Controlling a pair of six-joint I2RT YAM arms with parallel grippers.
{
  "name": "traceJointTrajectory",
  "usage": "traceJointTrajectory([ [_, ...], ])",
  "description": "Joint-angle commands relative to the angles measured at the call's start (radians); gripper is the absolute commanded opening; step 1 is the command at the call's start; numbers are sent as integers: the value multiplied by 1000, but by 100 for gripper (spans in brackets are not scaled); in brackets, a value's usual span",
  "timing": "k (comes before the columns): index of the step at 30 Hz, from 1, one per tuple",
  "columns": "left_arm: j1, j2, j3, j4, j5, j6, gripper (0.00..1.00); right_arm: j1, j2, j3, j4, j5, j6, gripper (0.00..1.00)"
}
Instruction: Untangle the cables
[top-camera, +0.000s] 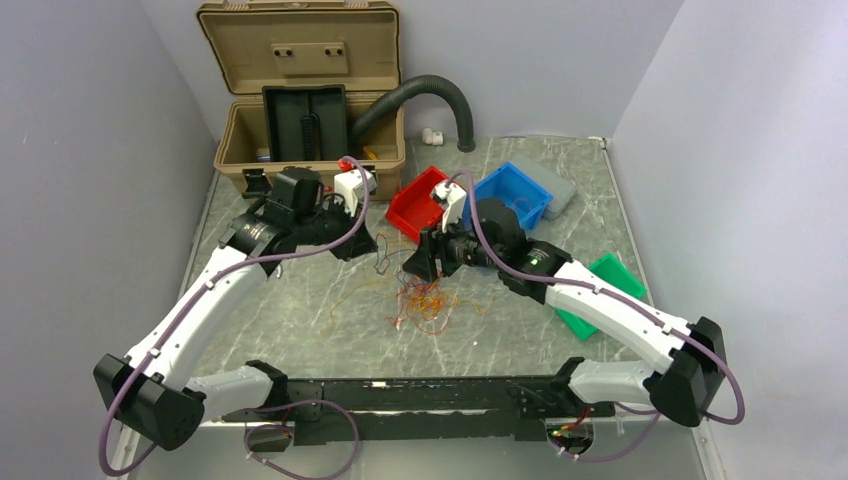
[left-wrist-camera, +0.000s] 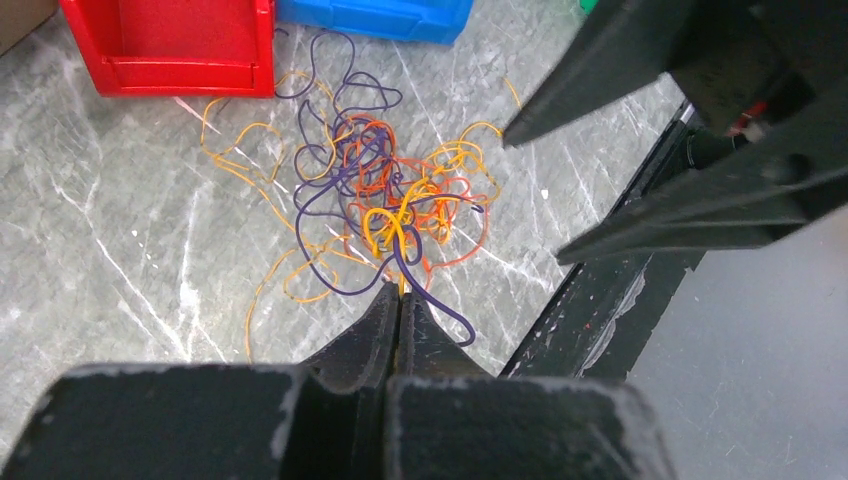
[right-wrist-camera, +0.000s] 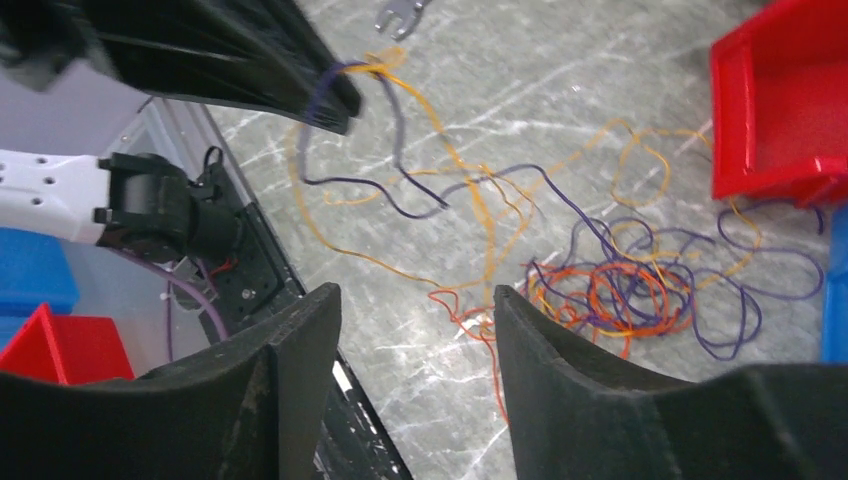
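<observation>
The cables (top-camera: 425, 300) are a loose tangle of thin orange-yellow, red and dark purple wires on the marble table between the arms. They show in the left wrist view (left-wrist-camera: 390, 190) and in the right wrist view (right-wrist-camera: 630, 285). My left gripper (left-wrist-camera: 400, 292) is shut on a yellow strand, with a purple strand beside it, and is raised above the table (top-camera: 362, 243). Strands run from it down to the tangle (right-wrist-camera: 330, 95). My right gripper (right-wrist-camera: 415, 300) is open and empty, hovering over the back edge of the tangle (top-camera: 418, 265).
A red bin (top-camera: 418, 205), a blue bin (top-camera: 515, 190) and a green bin (top-camera: 610, 275) lie behind and right of the tangle. A tan toolbox (top-camera: 300, 100) with a black ribbed hose (top-camera: 440, 95) stands at the back. A black rail (top-camera: 420, 395) runs along the near edge.
</observation>
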Motion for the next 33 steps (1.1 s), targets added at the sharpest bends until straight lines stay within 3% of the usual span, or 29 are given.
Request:
traceJointTrajectory([
  [1,-3,-23,7,47,-12,25,0,47,-25,80,18,4,-25,57],
  [8,-4,-37,-4,62,-2,25,0,74,61,119,99,20,31,41],
  [24,-4,-65,-17,68,41,25,0,76,182,145,244,80,81,37],
  [29,-3,-85,-24,72,41,25,0,76,190,137,253,120,88,30],
  [33,-3,-92,-29,75,43,51,0,76,169,127,240,144,96,7],
])
